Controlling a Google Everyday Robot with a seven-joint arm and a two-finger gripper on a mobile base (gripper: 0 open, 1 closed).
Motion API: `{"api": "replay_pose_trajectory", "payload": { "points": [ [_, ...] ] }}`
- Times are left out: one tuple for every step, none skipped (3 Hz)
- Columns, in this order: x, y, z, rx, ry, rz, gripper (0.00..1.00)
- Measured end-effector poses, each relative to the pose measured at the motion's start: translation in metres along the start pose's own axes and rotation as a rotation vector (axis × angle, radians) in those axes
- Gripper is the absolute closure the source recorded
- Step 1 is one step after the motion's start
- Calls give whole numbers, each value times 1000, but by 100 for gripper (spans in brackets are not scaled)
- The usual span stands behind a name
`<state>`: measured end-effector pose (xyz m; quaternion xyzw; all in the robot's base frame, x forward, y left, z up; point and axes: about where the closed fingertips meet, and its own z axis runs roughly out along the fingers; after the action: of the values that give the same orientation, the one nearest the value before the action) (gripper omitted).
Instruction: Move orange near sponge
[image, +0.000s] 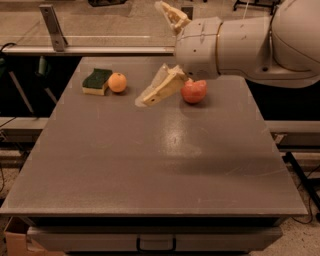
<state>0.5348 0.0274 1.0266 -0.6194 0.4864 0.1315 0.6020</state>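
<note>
The orange (117, 82) rests on the grey table (150, 170) at the far left, touching or nearly touching the right side of the sponge (97, 81), which has a dark green top and a pale yellow base. My gripper (150, 52) hovers above the table to the right of the orange, apart from it. It is open and empty. One pale finger (159, 90) points down to the left. The other finger (172, 15) points up toward the back.
A red apple (194, 91) sits on the table right behind the lower finger, under my arm (250, 42). A metal rail (90, 50) runs along the back edge. A drawer handle (156, 245) shows below the front edge.
</note>
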Motion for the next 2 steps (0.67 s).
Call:
{"api": "replay_pose_trajectory", "payload": {
  "points": [
    [0, 0, 0, 0, 1, 0, 0],
    [10, -19, -14, 12, 33, -64, 0]
  ]
}}
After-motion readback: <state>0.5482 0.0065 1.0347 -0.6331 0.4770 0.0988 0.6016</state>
